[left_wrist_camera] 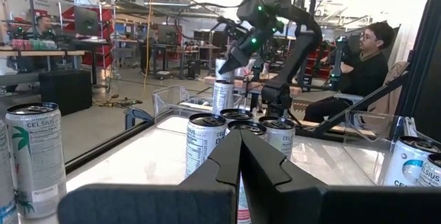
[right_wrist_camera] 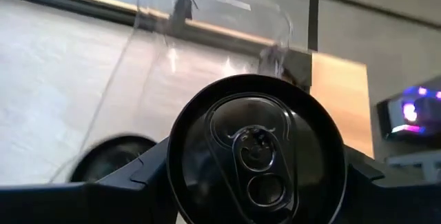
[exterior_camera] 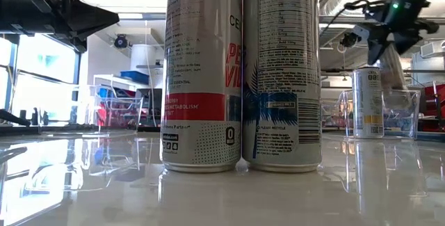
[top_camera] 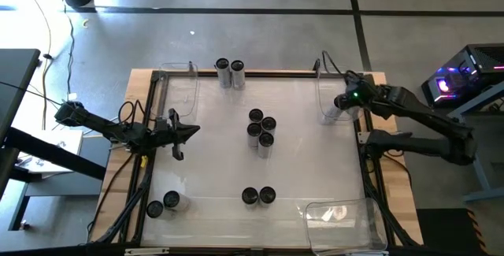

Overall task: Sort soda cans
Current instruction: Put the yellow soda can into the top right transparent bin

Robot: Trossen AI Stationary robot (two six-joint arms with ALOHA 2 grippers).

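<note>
One soda can [right_wrist_camera: 256, 151] gripped from above over the clear bin [top_camera: 335, 98]

Right tool [top_camera: 344, 103] clamped the can's sides at the bench's [top_camera: 315, 161] far right corner, likely for sorting into that bin. Left tool [top_camera: 183, 132] hovered shut and empty at the left edge; four cans [top_camera: 261, 130] clustered mid-bench, pairs elsewhere.

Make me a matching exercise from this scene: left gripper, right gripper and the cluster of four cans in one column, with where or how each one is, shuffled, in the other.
1. left gripper
2. right gripper
3. cluster of four cans

A. middle of the table
B. closed on a can at the far right clear bin
C. shut and empty, over the table's left side

Pairs: 1-C, 2-B, 3-A
</note>
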